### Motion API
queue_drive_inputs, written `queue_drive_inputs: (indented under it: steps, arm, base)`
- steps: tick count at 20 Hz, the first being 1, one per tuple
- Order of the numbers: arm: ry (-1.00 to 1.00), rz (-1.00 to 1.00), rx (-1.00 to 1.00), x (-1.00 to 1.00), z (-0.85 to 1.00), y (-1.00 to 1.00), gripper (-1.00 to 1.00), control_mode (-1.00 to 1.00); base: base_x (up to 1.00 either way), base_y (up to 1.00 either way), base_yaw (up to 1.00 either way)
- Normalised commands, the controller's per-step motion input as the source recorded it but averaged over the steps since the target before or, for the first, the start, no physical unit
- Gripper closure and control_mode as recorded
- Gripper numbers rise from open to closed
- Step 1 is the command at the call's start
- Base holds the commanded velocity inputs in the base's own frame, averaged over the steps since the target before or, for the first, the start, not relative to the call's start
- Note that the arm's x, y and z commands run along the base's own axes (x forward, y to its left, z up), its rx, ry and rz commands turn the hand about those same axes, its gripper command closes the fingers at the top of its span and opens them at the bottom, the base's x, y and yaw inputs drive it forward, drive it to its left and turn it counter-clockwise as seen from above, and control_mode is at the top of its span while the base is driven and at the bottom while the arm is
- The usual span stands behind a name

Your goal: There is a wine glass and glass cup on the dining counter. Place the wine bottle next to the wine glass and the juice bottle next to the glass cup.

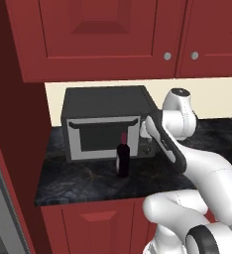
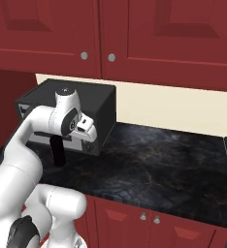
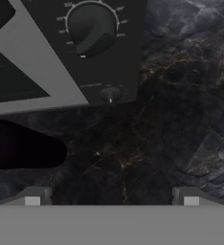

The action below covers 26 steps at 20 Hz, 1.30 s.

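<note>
The wine bottle [image 1: 122,158], slim and nearly black with a pinkish-red neck, stands upright on the black worktop just in front of the microwave door. In the right base view the wine bottle [image 2: 58,151] is partly behind my arm. It is a dark blurred shape [image 3: 23,146] at the left of the hand view. My gripper [image 3: 111,198] hovers open above bare worktop to the bottle's right, in front of the microwave's knobs, with nothing between its fingertips [image 3: 32,197]. The wine glass, glass cup, juice bottle and dining counter are out of view.
A black and silver microwave [image 1: 105,121] sits at the back of the worktop [image 2: 159,160] under red wall cabinets [image 1: 103,34]. A tall red panel [image 1: 14,149] closes the left side. The worktop stretches bare to the right of the microwave.
</note>
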Motion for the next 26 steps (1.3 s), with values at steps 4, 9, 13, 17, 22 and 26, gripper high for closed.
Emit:
queue_drive_inputs:
  steps: [4, 9, 13, 17, 22, 26]
  arm:
    - [0.0, 0.0, 0.0, 0.0, 0.0, 0.0, -1.0, 1.0]
    - [0.0, 0.0, 0.0, 0.0, 0.0, 0.0, -1.0, 1.0]
    - [-0.01, 0.11, 0.02, -0.19, 0.0, 0.0, -1.0, -1.0]
    - [-0.02, 0.17, 0.06, -0.32, 0.0, 0.0, -1.0, -1.0]
    - [0.0, 0.15, 0.01, -0.27, -0.01, 0.01, -1.0, -1.0]
    - [0.0, 0.13, 0.01, -0.19, -0.01, 0.02, -1.0, -1.0]
  base:
    - [-0.01, 0.0, 0.0]
    - [-0.08, 0.0, 0.0]
    - [-0.04, 0.0, 0.02]
    - [0.0, 0.0, 0.0]
    - [0.0, 0.0, 0.0]
    - [0.0, 0.0, 0.0]
